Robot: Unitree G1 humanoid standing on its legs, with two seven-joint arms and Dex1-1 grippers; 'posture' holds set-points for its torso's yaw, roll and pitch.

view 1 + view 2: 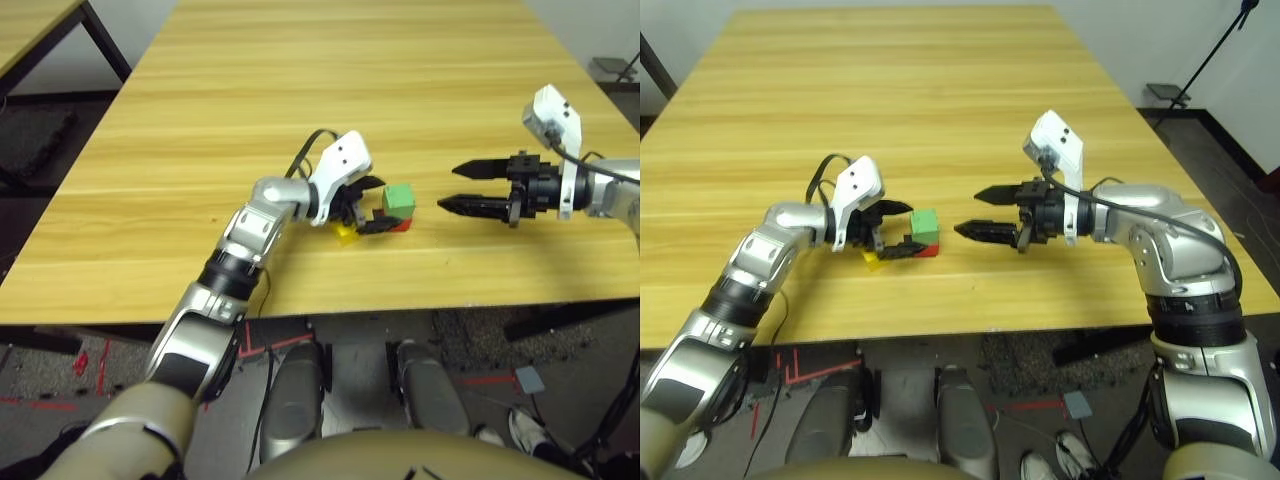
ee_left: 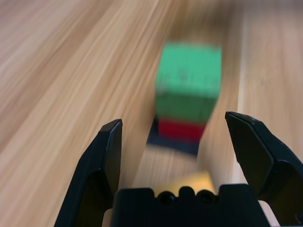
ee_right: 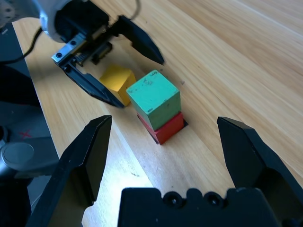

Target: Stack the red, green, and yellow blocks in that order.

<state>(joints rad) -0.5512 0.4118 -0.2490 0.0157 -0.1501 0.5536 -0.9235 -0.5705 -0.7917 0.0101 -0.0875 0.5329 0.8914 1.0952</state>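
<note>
Pale wood-grain table (image 1: 300, 110) beneath your work. Green block (image 3: 154, 97) sits on the red block (image 3: 165, 127), over a black patch (image 2: 173, 137); yellow block (image 3: 117, 82) just beside. Your left gripper (image 1: 388, 205), spread wide, holds nothing; right gripper (image 1: 967, 212), wide and empty, apart.

Over on the pale wood-grain table (image 1: 300, 110), a light green cube (image 1: 398, 201) sits on a bright red cube (image 1: 401, 225). The robot's black two-fingered left gripper (image 1: 378, 205) is open just beside them, near a yellow cube (image 1: 345, 233); its black two-fingered right gripper (image 1: 466, 187) stands open opposite.
</note>
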